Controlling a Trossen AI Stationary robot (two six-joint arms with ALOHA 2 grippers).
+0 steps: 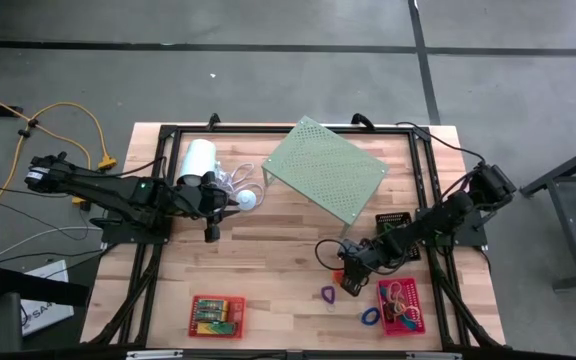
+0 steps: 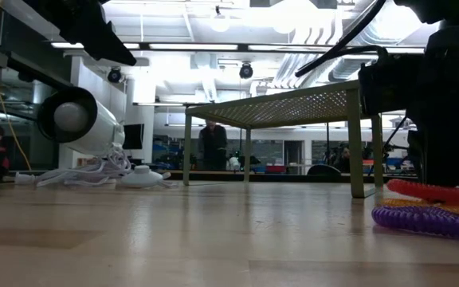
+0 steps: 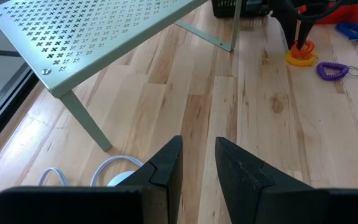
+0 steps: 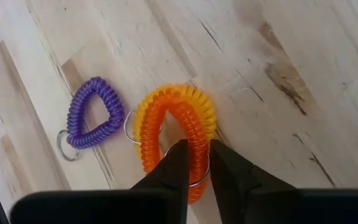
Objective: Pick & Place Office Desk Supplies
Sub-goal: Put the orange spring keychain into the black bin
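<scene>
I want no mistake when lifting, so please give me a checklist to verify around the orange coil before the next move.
1. Right pincer closed around the orange coil: ok.
2. Grip firm enough to lift: cannot tell.
3. Yellow coil separate from the orange one: not ok, they lie nested and touching.
4. Purple coil outside the grip: ok.
5. Room left in the pink basket: cannot tell.
6. Left pincer away, empty, near the white cylinder: ok.

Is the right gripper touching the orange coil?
Touching. The right wrist view shows the right gripper pinching a strand of the orange coil between its fingertips.
</scene>
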